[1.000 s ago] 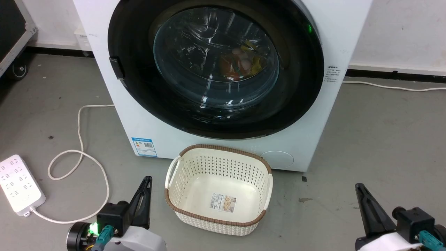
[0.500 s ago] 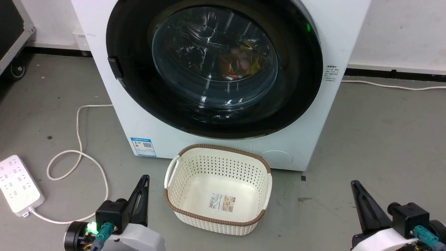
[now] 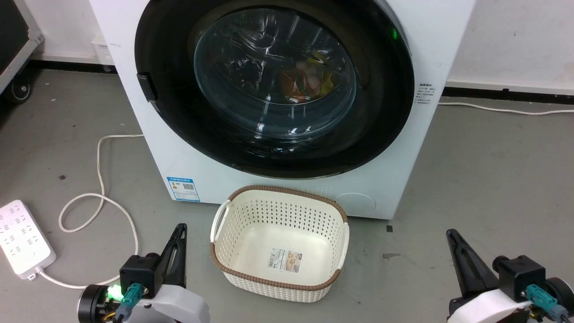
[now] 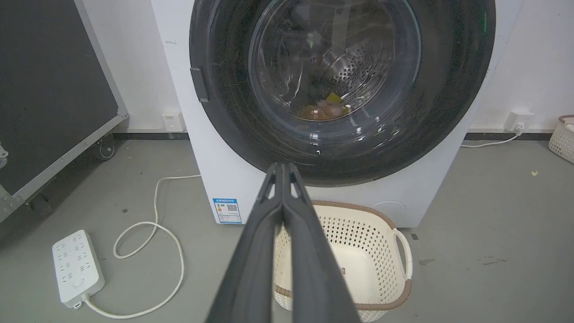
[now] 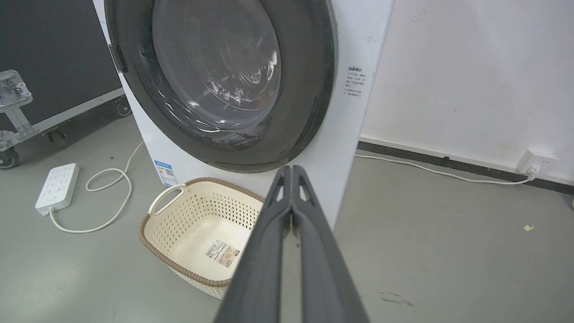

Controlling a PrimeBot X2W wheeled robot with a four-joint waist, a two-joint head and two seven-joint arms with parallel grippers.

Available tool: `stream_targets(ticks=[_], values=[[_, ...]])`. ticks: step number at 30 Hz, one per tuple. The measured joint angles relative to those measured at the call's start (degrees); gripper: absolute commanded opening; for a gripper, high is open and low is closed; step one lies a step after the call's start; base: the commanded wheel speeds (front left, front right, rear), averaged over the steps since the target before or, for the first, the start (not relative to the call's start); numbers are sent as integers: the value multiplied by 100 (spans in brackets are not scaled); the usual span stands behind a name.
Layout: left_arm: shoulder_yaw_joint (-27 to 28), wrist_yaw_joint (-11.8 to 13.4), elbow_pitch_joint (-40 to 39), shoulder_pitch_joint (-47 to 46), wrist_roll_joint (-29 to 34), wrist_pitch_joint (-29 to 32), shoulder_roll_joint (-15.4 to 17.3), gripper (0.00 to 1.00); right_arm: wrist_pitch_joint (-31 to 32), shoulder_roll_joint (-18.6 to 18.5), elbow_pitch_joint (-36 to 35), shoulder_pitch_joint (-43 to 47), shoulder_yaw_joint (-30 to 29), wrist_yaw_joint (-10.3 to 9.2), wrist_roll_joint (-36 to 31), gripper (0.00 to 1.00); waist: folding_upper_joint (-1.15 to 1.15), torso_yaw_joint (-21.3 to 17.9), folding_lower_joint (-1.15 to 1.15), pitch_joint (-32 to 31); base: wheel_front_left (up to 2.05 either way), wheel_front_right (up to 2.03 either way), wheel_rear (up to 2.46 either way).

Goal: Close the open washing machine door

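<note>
Head view, door: the washing machine door (image 3: 274, 76) lies flat against the front of the white washer (image 3: 448, 36). Whether its latch has caught, I cannot tell.
Head view, grippers: the left gripper (image 3: 180, 233) and the right gripper (image 3: 452, 237) hang low in front of the washer, well apart from it. Each has its fingers pressed together and holds nothing.
Head view, risk: a door that merely rests there could swing open again, so a firm push on the black rim is probably the check.
Left wrist view, obstacle: the basket (image 4: 399, 242) sits just in front of the washer, below the door. A low reach forward could knock it.
Right wrist view, risk: the bulging glass looks slick, and narrow closed tips could skid off it.
Right wrist view, room: the grey floor (image 5: 448, 251) is bare concrete. A power strip (image 5: 58, 188) and a looped cable (image 5: 112, 197) lie left of the washer, and a white wall (image 5: 471, 67) stands to its right.
</note>
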Motion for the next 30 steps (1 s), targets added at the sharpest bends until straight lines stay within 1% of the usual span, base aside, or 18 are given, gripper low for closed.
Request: stream_targets(ticks=[30], values=[[97,156,-201,0,152,349,-29,0,307,0,-67,-124,167,0,-85,0,0,-45,0,18,0,0,0]])
